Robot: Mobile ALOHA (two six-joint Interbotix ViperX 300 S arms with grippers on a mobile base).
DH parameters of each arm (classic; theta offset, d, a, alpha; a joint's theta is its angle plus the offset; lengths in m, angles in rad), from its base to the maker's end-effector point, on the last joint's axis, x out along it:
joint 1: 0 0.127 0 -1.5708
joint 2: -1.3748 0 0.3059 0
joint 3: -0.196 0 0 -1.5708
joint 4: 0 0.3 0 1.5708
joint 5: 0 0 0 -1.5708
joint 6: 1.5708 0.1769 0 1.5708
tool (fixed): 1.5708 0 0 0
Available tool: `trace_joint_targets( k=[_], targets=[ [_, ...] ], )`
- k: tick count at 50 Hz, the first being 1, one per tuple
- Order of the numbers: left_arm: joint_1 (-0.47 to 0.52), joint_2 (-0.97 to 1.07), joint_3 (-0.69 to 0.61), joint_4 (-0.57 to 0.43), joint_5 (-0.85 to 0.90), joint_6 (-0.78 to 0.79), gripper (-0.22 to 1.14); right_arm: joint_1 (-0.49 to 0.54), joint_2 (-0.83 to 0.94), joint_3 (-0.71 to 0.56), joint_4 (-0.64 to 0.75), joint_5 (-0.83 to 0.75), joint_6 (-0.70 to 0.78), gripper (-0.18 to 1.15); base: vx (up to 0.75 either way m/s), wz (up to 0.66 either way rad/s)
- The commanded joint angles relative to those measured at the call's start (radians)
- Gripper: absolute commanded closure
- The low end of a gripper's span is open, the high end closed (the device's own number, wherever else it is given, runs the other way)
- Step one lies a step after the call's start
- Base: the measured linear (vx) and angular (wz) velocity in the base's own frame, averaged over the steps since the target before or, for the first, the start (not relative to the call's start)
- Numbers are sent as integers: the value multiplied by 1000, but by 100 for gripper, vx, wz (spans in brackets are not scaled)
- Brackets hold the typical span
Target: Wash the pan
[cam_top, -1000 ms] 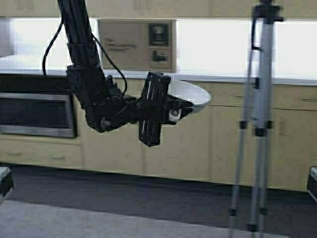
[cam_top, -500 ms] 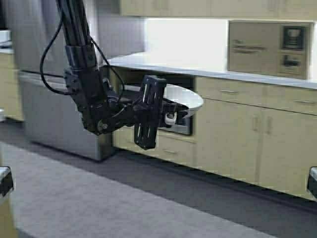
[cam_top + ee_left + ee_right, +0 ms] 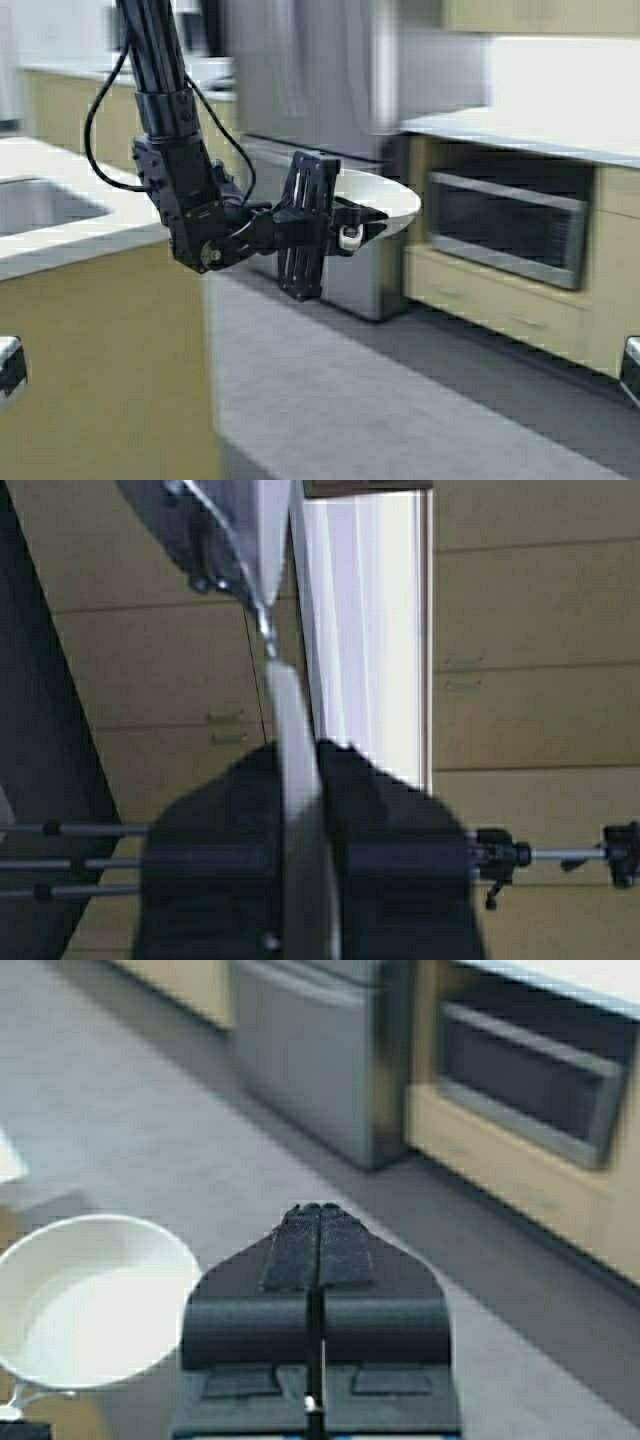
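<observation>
The white pan point(image 3: 388, 194) hangs in the air in front of me, level, at about counter height. My left gripper point(image 3: 349, 228) is shut on its short pale handle point(image 3: 293, 780), which is clamped between the two black fingers. In the right wrist view the pan point(image 3: 88, 1300) shows from above with nothing inside it. My right gripper point(image 3: 320, 1210) is shut on nothing, parked low on the right, over the grey floor.
A counter point(image 3: 95, 238) with a sink basin point(image 3: 38, 204) stands close on the left. A tall stainless fridge point(image 3: 300, 70) is behind the pan. A built-in oven point(image 3: 508, 226) sits in the pale cabinets on the right. Grey floor lies between.
The robot has moved: the whole kitchen has slid to the right in the high view, and the counter with the sink has come into view. The left arm keeps holding the pan the same way.
</observation>
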Motion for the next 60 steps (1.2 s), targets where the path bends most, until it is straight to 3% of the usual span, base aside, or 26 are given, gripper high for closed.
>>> trace_joint_targets(
  k=[1, 36, 60],
  targets=[
    [2, -46, -11, -9, -21, 2, 89, 0, -3, -17, -2, -3, -3, 91, 4, 62],
    [5, -66, -8, -34, -20, -9, 89, 0, -8, -11, 0, -3, -3, 91, 6, 44],
    [126, -52, -58, 3, 57, -8, 89, 0, -21, -20, 5, 29, 25, 91, 10, 46]
  ],
)
